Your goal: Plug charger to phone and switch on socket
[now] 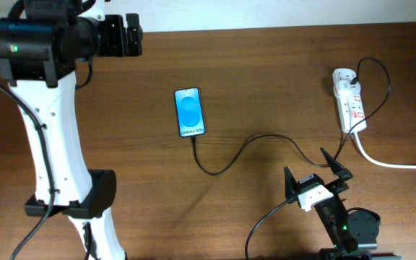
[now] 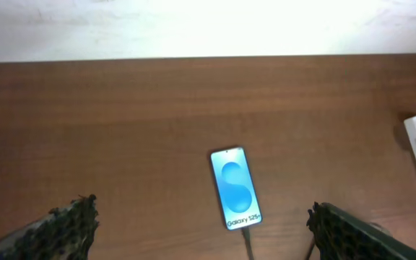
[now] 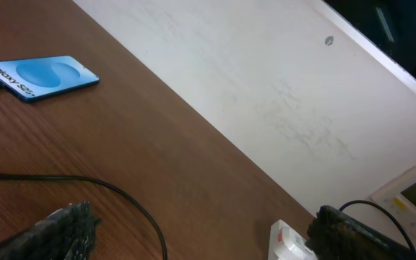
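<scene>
The phone [image 1: 190,112] lies flat mid-table, its blue screen reading "Galaxy S25"; it also shows in the left wrist view [image 2: 235,188] and the right wrist view [image 3: 40,76]. The thin black charger cable [image 1: 240,154] is plugged into the phone's near end and curves right to the white socket strip [image 1: 350,105]. My left gripper [image 1: 131,34] is open and empty at the far left, well away from the phone. My right gripper [image 1: 316,168] is open and empty near the front right, short of the socket [image 3: 289,244].
The socket's thick white cord [image 1: 399,164] runs off the right edge. A white wall borders the table's far edge [image 2: 208,29]. The left arm's white body [image 1: 56,152] stands over the left side of the table.
</scene>
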Robot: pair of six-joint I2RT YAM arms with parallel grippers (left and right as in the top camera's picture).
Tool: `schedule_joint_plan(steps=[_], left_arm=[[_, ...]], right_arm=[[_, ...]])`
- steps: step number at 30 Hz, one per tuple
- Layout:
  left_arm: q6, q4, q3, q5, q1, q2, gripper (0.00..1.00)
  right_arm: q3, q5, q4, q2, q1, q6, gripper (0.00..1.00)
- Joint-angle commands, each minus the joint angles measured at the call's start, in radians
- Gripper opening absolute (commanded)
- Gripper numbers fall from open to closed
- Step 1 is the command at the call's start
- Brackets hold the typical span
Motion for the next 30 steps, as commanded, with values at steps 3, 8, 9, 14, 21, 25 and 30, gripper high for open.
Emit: schedule_joint_plan(steps=[3,8,9,14,21,25,30], left_arm=[[0.140,0.221,-0.544,-0.020,0.000,-0.359,0.99],[0.141,0.538,-1.198,-0.144,0.000,-0.780,0.99],[0.141,0.594,-1.301,-0.149,0.000,-0.855,0.99],[0.148,0.959,-1.888,-0.167,0.000,-1.272,0.99],[0.148,1.448,-2.458,-0.164,0.000,-1.680,0.99],[0.242,1.629,-2.660,-0.164,0.015,-1.873,0.99],[0.327,1.713,-2.786,-0.159,0.045,-1.963,0.99]], right_arm=[[-0.011,0.016,0.002,-0.011,-0.004,0.012,0.98],[-0.011,0.016,0.002,-0.011,-0.004,0.012,0.99],[-0.011,0.016,0.002,-0.011,-0.004,0.012,0.98],[-0.011,0.016,0.002,-0.011,-0.004,0.012,0.98],[-0.011,0.016,0.002,-0.011,-0.004,0.012,0.99],[-0.011,0.016,0.002,-0.011,-0.004,0.012,0.98],[-0.011,0.016,0.002,-0.011,-0.004,0.012,0.98]])
